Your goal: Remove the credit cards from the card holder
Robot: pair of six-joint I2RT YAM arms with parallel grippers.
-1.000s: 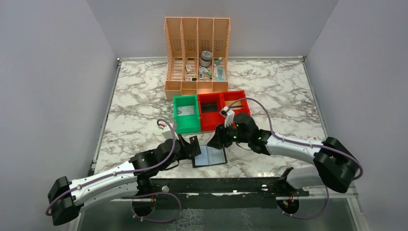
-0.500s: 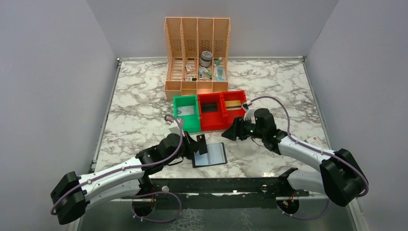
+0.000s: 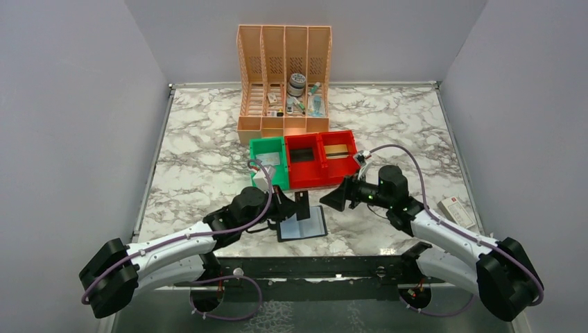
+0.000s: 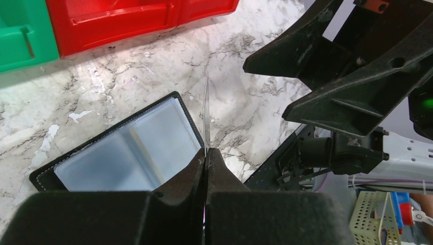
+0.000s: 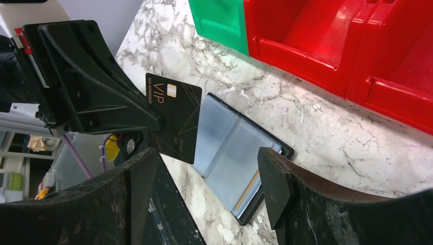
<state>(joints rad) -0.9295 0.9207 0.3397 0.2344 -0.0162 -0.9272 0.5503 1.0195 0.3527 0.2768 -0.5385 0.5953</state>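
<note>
Now, card [image 5: 172, 116] inside left gripper [image 4: 205, 156]

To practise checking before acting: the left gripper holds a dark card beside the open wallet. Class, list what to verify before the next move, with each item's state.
1. Left gripper shut on the dark card: ok.
2. Dark card clear of the card holder: ok.
3. Right gripper open, holding nothing: ok.
4. Card holder lying open on the table: ok.
5. Card holder emptied: not ok, a tan card edge shows in one pocket.
</note>
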